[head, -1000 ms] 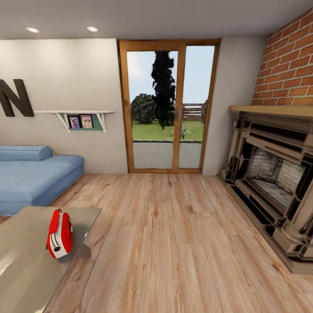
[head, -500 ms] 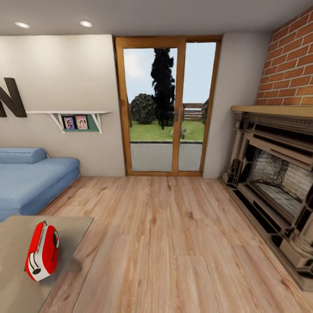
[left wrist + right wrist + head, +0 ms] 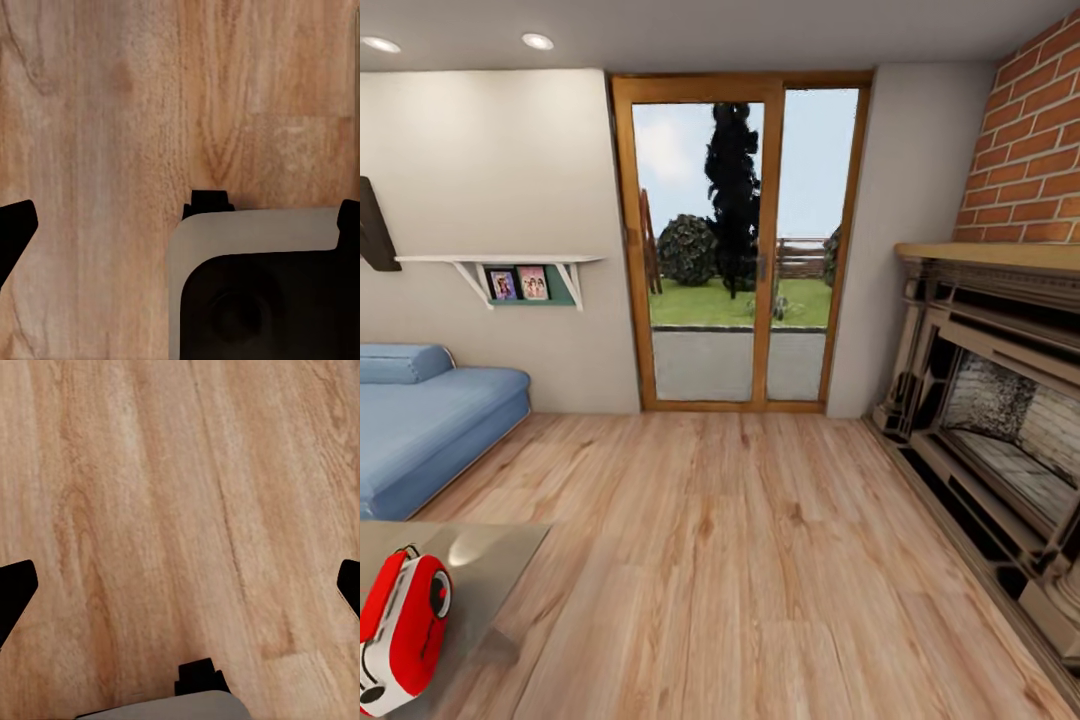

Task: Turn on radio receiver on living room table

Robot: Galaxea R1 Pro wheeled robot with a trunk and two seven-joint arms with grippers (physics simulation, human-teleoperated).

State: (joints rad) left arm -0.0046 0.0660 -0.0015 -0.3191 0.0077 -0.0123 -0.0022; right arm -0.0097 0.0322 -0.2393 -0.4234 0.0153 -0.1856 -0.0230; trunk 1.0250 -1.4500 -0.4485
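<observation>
Nearest, both wrist views look down on bare wood floor [image 3: 150, 510]. The left end effector [image 3: 180, 225] and right end effector [image 3: 180, 585] each show dark fingertips spread wide at the frame edges, holding nothing. The radio receiver [image 3: 402, 628] stands on the grey surface [image 3: 490, 565], near its corner, low and left in the head view. I judge the step is a drive forward: the base moves toward the glass door, and the radio receiver slides to the lower left of the view. Beyond the radio receiver lies open floor, then the sofa [image 3: 430, 420], fireplace [image 3: 990, 400] and glass door [image 3: 740, 240].
</observation>
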